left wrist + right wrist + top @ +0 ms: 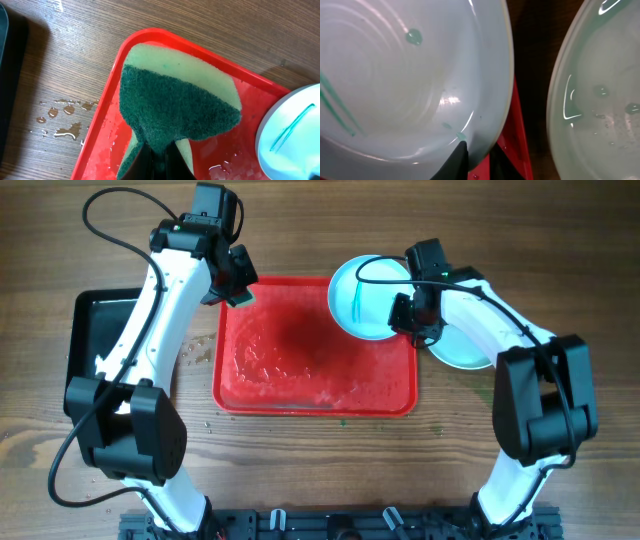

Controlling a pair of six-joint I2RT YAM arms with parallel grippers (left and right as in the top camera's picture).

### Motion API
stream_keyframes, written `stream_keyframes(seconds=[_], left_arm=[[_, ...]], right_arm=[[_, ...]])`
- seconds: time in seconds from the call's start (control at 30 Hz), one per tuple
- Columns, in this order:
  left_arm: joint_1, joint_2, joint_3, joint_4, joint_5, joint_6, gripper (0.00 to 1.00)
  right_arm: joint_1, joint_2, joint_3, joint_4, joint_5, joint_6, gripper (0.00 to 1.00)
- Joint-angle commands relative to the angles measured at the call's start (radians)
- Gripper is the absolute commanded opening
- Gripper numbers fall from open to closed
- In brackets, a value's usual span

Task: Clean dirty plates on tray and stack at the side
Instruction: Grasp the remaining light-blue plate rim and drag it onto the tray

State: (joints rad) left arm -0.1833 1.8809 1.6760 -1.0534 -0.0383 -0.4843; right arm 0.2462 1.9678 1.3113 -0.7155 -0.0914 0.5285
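Observation:
The red tray [300, 395] lies mid-table, its floor wet. My right gripper [410, 315] is shut on the rim of a pale aqua plate [362, 298] with a thin teal smear and holds it tilted over the tray's back right corner. In the right wrist view the jaws [472, 160] pinch that plate's rim [410, 85] above the tray's edge [517, 142]. Another pale plate [462, 352] lies on the table right of the tray, partly under my right arm, and also shows in the right wrist view [600, 100]. My left gripper [238, 288] is shut on a green sponge [175, 100] over the tray's back left corner [102, 125].
A black tray [95, 330] lies left of the red tray, under my left arm. Water drops [65, 120] sit on the wood between the two trays. The held plate's edge shows in the left wrist view [292, 130].

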Motion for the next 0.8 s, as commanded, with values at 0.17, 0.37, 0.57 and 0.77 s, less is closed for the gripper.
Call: stream_keyframes(seconds=[0.17, 0.37, 0.57, 0.77], left_arm=[[-0.002, 0.003, -0.007, 0.018, 0.004, 0.009, 0.04], [-0.002, 0.014, -0.007, 0.018, 0.004, 0.009, 0.04], [-0.002, 0.014, -0.007, 0.018, 0.004, 0.009, 0.04], [-0.002, 0.014, -0.007, 0.018, 0.004, 0.009, 0.04]], right_arm=[[0.056, 0.018, 0.004, -0.048, -0.119, -0.251, 0.04], [0.146, 0.002, 0.007, -0.145, -0.166, -0.372, 0.06], [0.145, 0.004, 0.031, 0.046, -0.127, -0.581, 0.50], [0.154, 0.066, 0.031, 0.134, -0.138, -0.713, 0.46]])
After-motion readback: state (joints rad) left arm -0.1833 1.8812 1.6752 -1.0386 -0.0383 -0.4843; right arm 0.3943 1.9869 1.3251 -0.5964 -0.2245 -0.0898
